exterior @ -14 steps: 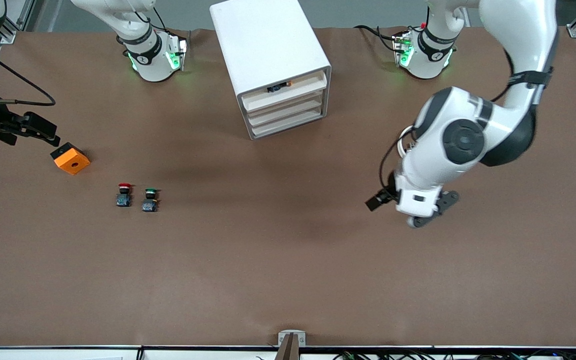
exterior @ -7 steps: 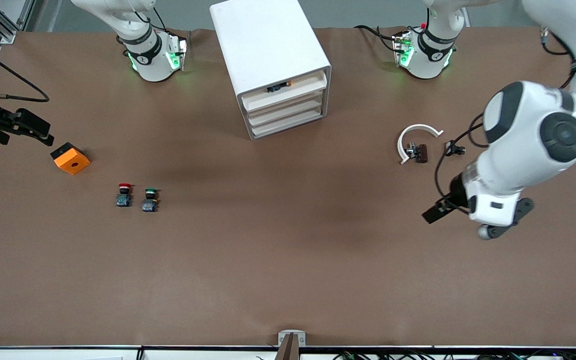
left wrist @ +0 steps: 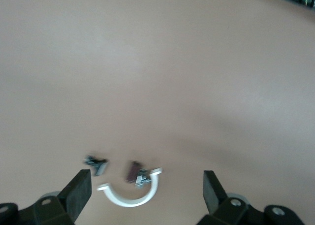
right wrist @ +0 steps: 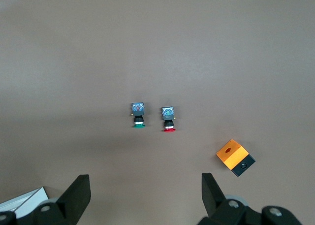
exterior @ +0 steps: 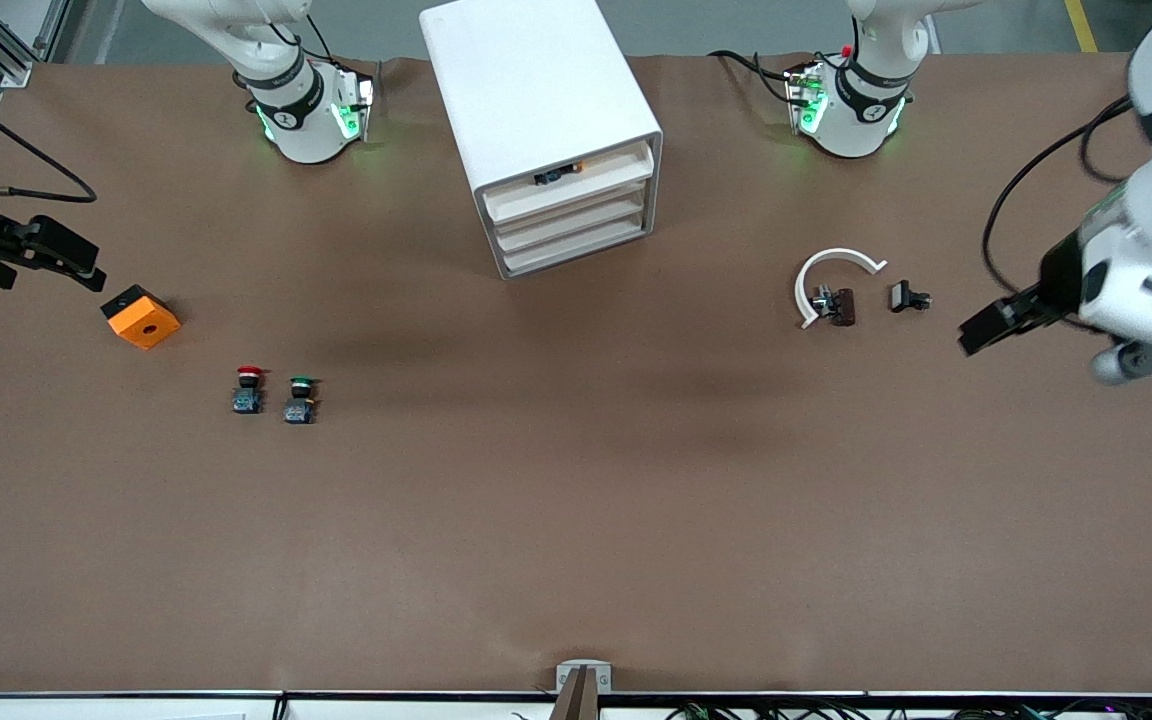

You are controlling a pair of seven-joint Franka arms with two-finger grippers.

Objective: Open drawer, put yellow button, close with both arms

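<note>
Presently, drawer (exterior: 568, 190): top of the cabinet (exterior: 536, 80), upper centre of the front view; it looks shut, its cream front within the cabinet's frame
Yellow button (exterior: 558, 175): lying in the shut drawer, just under the cabinet's top edge
Left gripper (left wrist: 145, 180): spread wide and empty, over the tabletop (exterior: 576, 520) at the left arm's end, near a white ring (exterior: 831, 268) and two small dark parts; well apart from the cabinet
Right gripper (right wrist: 143, 185): also spread wide, holding nothing, over the tabletop at the right arm's end, near the orange block (exterior: 141, 318), red button (exterior: 249, 388) and green button (exterior: 300, 398)
Stage: button seems placed; the closing push looks done
Risk, skew: the cabinet stands angled, so an uneven push from the two arms could turn or slide it
Risk, jam: the button sits close to the opening and might catch on the top edge
Risk, snag: wide fingers could hook a lower drawer
</note>
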